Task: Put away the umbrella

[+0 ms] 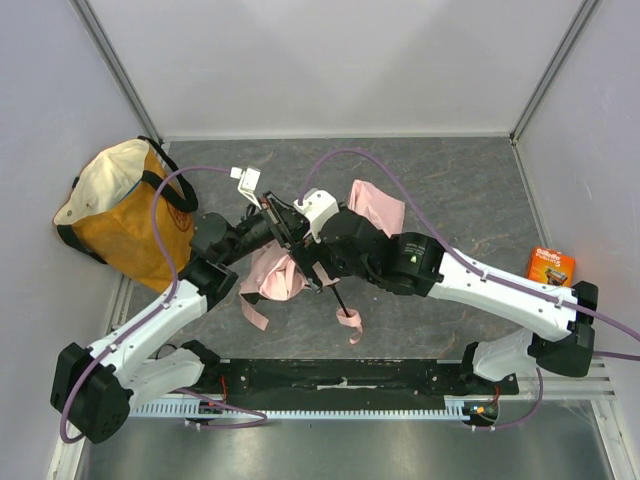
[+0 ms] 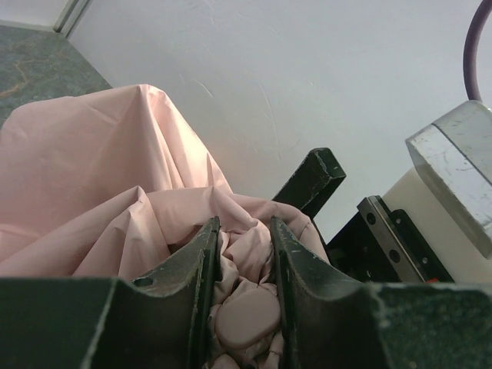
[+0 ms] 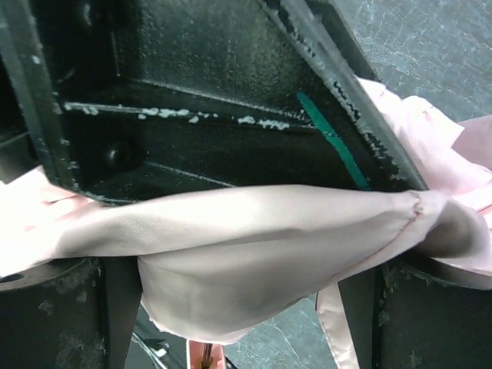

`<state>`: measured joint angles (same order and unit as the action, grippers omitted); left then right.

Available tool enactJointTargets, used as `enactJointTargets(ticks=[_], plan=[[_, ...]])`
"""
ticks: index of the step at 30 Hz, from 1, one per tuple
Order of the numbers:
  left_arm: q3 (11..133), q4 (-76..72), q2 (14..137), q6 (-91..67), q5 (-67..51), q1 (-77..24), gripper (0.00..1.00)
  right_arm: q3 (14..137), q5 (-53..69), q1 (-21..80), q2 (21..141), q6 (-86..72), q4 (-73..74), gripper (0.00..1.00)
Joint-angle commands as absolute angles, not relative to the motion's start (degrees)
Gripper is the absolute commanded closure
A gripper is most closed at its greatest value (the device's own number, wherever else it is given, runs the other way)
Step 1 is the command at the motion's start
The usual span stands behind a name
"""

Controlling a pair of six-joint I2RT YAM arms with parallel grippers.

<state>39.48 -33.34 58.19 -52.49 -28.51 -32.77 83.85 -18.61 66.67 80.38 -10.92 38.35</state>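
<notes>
An orange-and-cream tote bag [image 1: 120, 205] slumps by the left wall. Mid-table, between the 2 arms, is the umbrella [image 1: 372, 207]: thin, creased pale pink cloth hanging loose, with 2 straps [image 1: 350, 325] trailing on the mottled grey, stone-look table [image 1: 470, 180]. The left gripper [image 2: 242, 231] is clenched on bunched cloth. The right gripper [image 3: 246, 307] is spread wide, cloth draped across it, perhaps not pinched. Plain white walls enclose 3 sides.

The left arm [image 1: 150, 325] and right arm [image 1: 500, 285] share white tube links between chunky black joint housings, each trailed by a looping purple cable [image 1: 160, 210]. The left hand [image 2: 244, 229] has rough black cast fingers [image 2: 192, 269].
</notes>
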Motion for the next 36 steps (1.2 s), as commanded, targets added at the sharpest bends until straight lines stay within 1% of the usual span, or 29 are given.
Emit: enactJointTargets(ticks=[1, 4, 6, 9, 11, 13, 15, 18, 21, 23, 25, 26, 33, 34, 35, 36], plan=[[43.95, -38.76, 53.97, -52.12, -31.73, -34.01, 0.98, 82.81, -21.64, 66.27, 81.39, -10.46, 41.25, 0.02], [43.77, -42.26, 54.93, -55.01, -32.69, -34.01, 0.98, 79.38, -15.49, 66.27, 80.51, -11.25, 33.86, 0.02], [43.25, -45.07, 55.72, -57.73, -33.40, -34.01, 0.98, 79.36, -13.19, 66.27, 81.12, -11.77, 31.30, 0.03], [42.45, -47.81, 56.25, -60.46, -33.75, -34.01, 0.98, 80.07, -11.34, 66.36, 82.53, -10.73, 30.50, 0.11], [42.89, -48.51, 56.77, -61.17, -35.06, -33.93, 0.98, 79.98, -11.60, 66.36, 82.88, -9.59, 30.59, 0.14], [43.07, -49.92, 57.48, -62.48, -36.64, -33.93, 0.98, 79.19, -10.90, 66.27, 82.44, -8.44, 29.54, 0.23], [42.45, -52.90, 57.83, -64.06, -37.09, -34.01, 0.98, 78.66, -9.94, 66.27, 82.18, -8.09, 28.74, 0.34], [41.58, -56.33, 58.88, -66.35, -37.26, -33.93, 0.98, 78.14, -7.91, 66.27, 82.53, -7.91, 28.13, 0.45], [40.96, -59.58, 59.85, -68.28, -37.18, -33.93, 0.98, 77.43, -7.91, 66.27, 82.44, -7.82, 27.51, 0.61], [40.78, -60.90, 60.29, -69.25, -37.09, -33.93, 0.98, 76.73, -8.52, 66.18, 81.74, -7.82, 26.72, 0.77], [40.78, -61.08, 60.47, -69.52, -37.09, -34.01, 0.98, 75.16, -8.79, 66.44, 81.04, -7.21, 25.23, 0.95], [40.78, -61.35, 60.47, -69.43, -37.09, -33.93, 0.98, 74.54, -9.22, 66.53, 80.43, -7.03, 24.44, 1.00], [41.75, -59.07, 60.12, -68.47, -37.18, -34.01, 0.98, 70.14, -10.80, 66.53, 76.56, -6.06, 20.75, 1.00], [42.01, -57.58, 59.86, -67.94, -37.26, -33.93, 0.95, 69.18, -11.85, 66.53, 75.68, -5.89, 20.39, 1.00], [42.19, -55.31, 59.51, -67.07, -37.00, -33.84, 0.82, 68.13, -12.74, 66.53, 74.98, -5.63, 20.04, 1.00], [42.45, -52.85, 58.54, -65.93, -36.31, -33.66, 0.63, 67.16, -13.53, 66.45, 73.93, -5.28, 19.52, 1.00]])
